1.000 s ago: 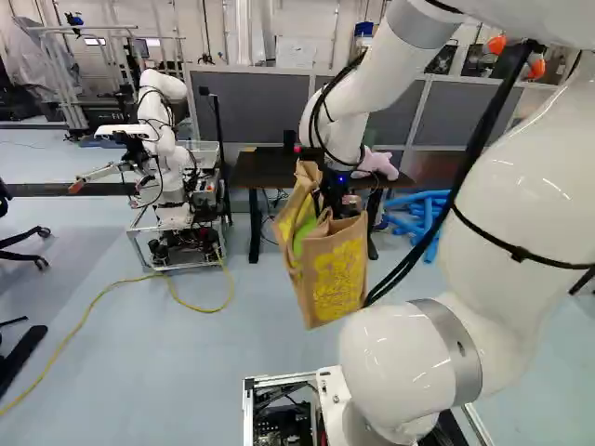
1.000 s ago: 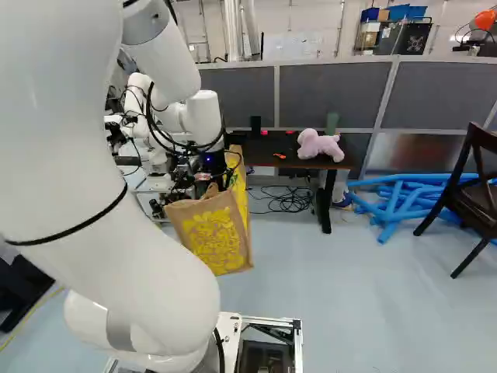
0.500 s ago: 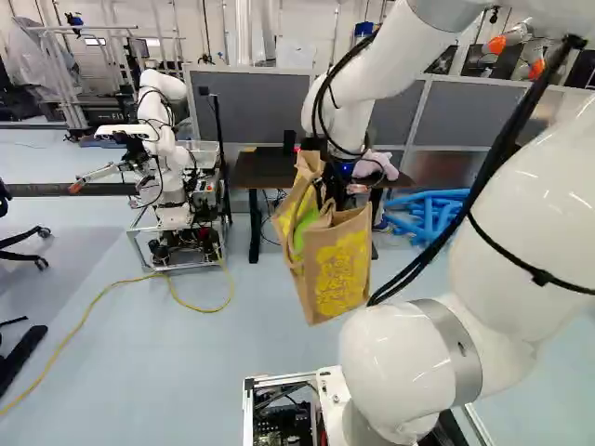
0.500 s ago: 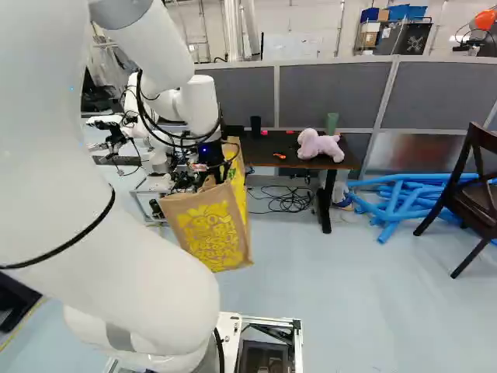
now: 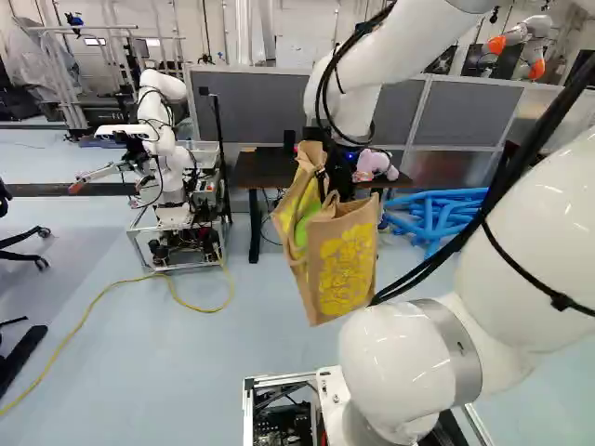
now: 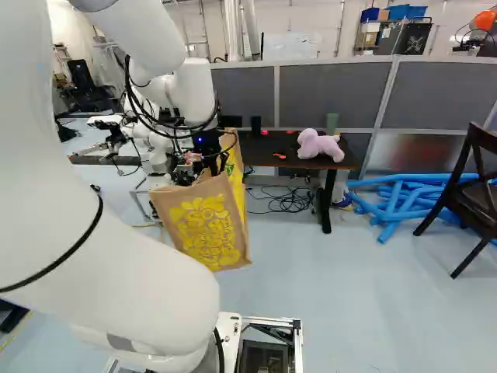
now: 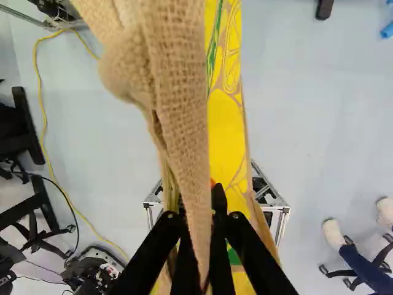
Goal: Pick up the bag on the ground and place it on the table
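Two-sided grip by the gripper (image 6: 208, 145) on a fold of the bag (image 5: 346, 269). Hanging tilted in the air above the floor (image 5: 186, 372), on the near side of the table (image 6: 260, 155), which has a pink toy (image 6: 318, 145) on top.

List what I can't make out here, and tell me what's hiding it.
- Contents of the bag, left base view: the bag's walls hide them.
- How much fabric the gripper pinches, wrist view: the bag's own fabric covers the grip.
- Small orange item on the table, right base view: too small to identify.
- Far side of the chair, right base view: cut off by the right edge.
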Available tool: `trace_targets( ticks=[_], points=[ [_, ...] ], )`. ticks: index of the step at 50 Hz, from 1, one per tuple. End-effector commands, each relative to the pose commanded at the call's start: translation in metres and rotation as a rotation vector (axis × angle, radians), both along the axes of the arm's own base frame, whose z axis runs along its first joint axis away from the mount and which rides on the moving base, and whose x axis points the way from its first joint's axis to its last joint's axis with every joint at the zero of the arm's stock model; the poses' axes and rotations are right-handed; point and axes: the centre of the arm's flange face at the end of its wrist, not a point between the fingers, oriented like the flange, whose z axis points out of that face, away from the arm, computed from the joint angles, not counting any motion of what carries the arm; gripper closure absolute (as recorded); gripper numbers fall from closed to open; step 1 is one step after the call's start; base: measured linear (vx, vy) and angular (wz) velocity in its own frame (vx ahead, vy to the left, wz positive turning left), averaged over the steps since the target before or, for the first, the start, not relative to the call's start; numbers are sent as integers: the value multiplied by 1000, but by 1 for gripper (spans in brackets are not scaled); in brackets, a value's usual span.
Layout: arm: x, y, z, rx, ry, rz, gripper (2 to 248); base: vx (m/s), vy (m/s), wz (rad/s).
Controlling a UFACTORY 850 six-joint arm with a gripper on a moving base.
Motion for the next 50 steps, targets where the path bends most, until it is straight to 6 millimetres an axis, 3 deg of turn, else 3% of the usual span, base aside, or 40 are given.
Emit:
trace_targets(
  ticks=[50],
  points=[
    [17,-1,77,6,24,6,229,0,0,0]
  ],
)
